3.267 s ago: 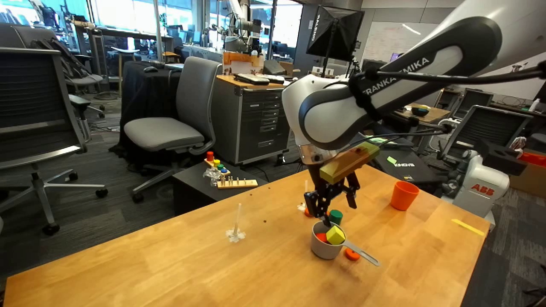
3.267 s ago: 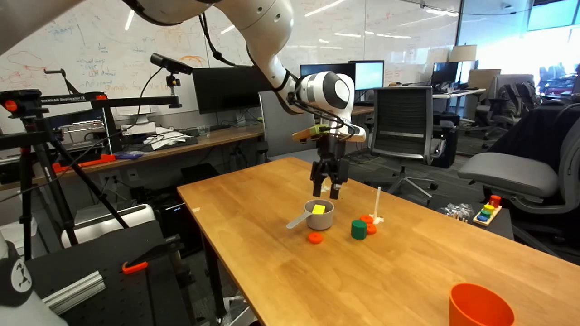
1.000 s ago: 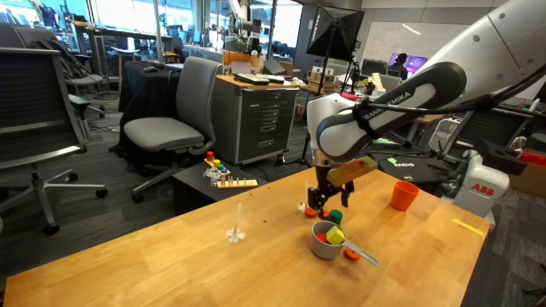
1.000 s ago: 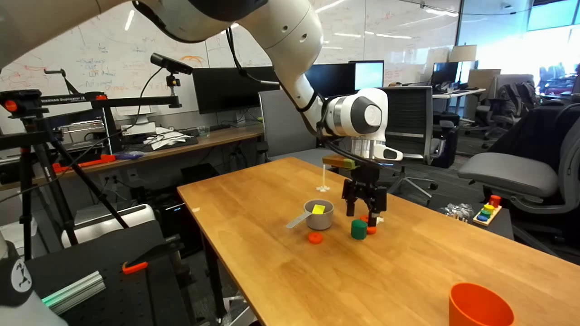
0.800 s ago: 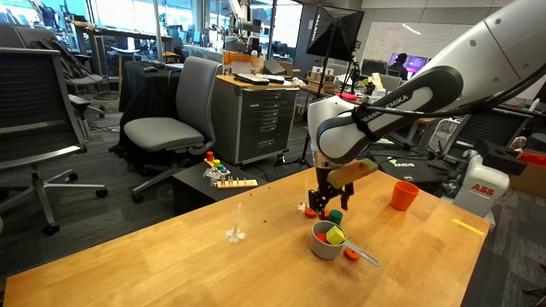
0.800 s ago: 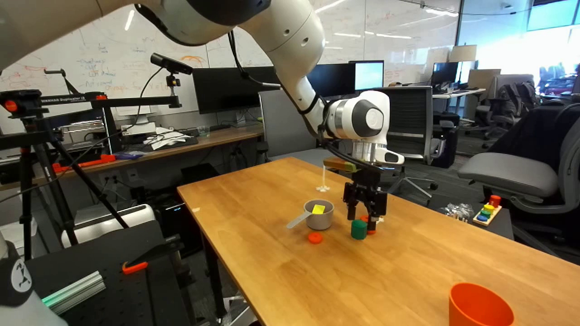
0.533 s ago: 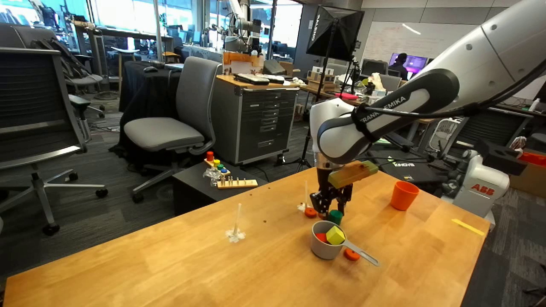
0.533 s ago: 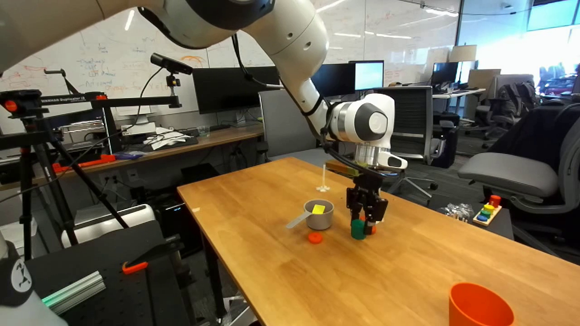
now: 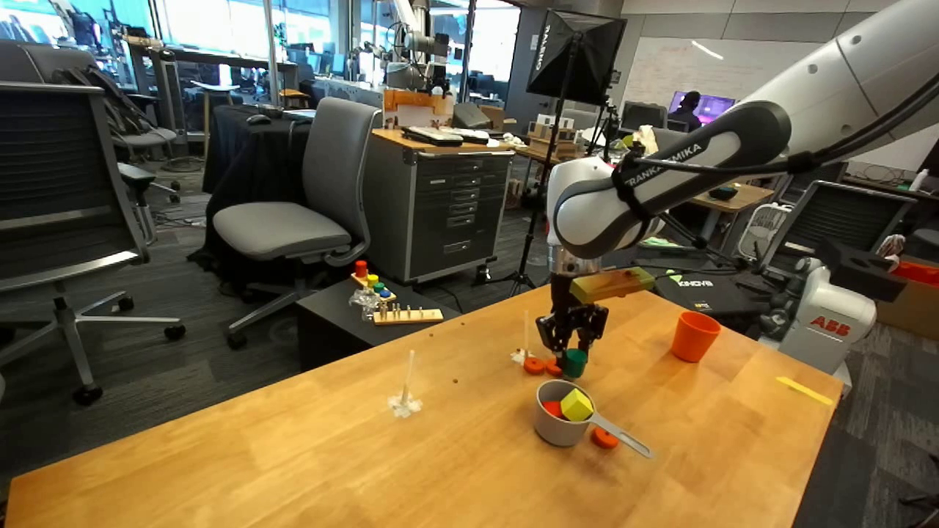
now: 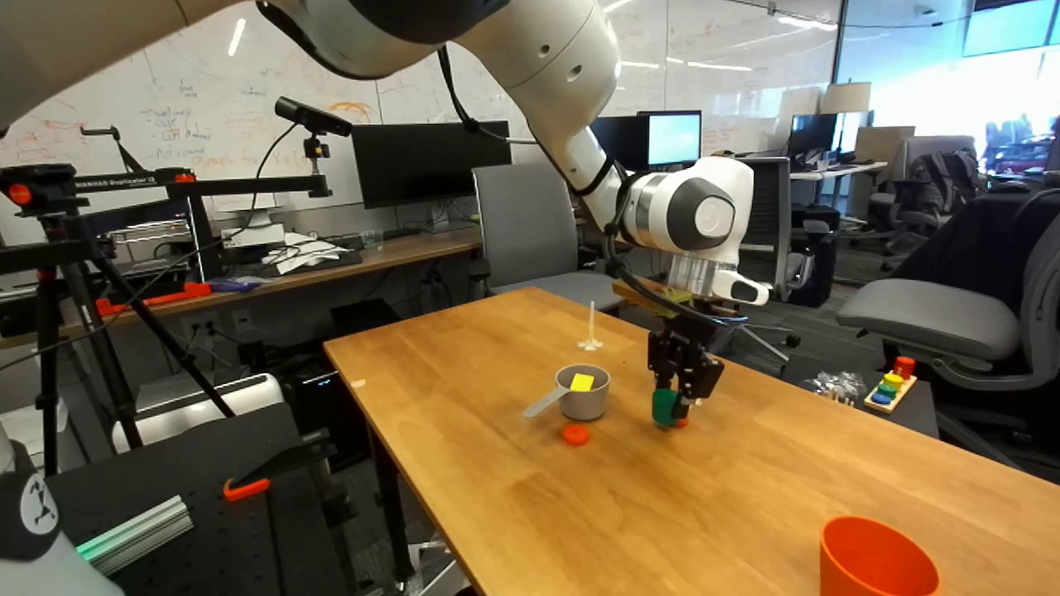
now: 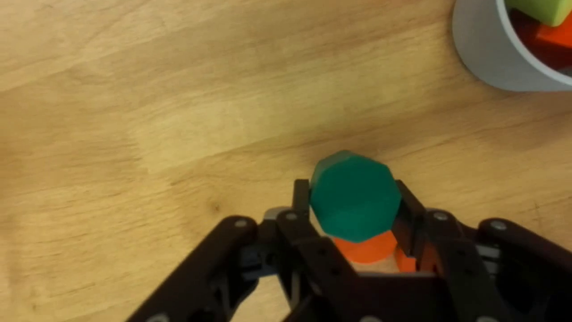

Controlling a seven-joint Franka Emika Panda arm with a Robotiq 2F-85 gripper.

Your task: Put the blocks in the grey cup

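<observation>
my jaws clasp the green block point(image 11: 356, 197) near the cup point(image 9: 555, 430), so i should lift it high, centre it over the opening, and lower it gently onto the yellow one point(image 9: 576, 405) and red one point(image 9: 552, 408) inside before letting go.

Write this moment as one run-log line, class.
gripper: clamped on green block | grey cup: yellow block, red block inside | pending: green block into cup

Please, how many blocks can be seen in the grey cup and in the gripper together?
3: the yellow block and the red block are inside the grey cup, and the green block is held in the gripper. Another may be hidden deeper in the cup.
</observation>
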